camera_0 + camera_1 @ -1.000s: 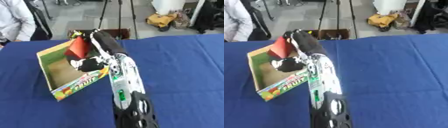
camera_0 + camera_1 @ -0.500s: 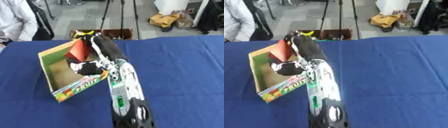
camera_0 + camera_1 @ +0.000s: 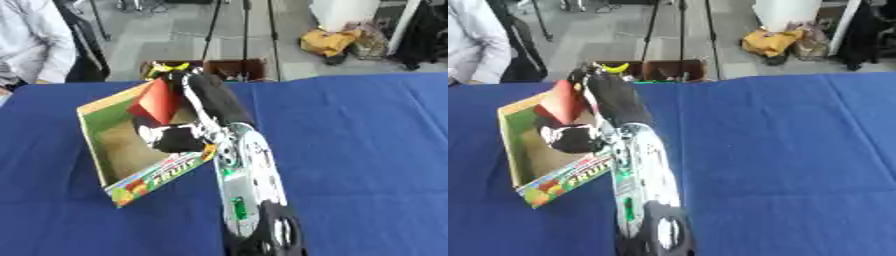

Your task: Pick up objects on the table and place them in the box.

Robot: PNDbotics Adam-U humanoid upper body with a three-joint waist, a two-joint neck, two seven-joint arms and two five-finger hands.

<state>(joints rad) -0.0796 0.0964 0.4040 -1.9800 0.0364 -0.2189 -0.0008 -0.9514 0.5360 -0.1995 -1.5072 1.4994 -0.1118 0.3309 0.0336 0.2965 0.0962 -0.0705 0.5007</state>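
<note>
Reaching over box [image 3: 101, 125], robot hand [image 3: 175, 82] grasping red object [image 3: 156, 101], arm [image 3: 241, 165] hiding box's near corner, blue table [image 3: 350, 140]

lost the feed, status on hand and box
Right hand over the box, holding a red object. Left hand not in view. Right arm blocking part of the box.

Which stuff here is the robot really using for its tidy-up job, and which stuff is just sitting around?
For the job:
- the fruit box on the blue table
- the red object held over the box
- the robot's hand reaching into the box

Just lying about:
- the crates on the floor behind the table
- the yellow bag
</note>
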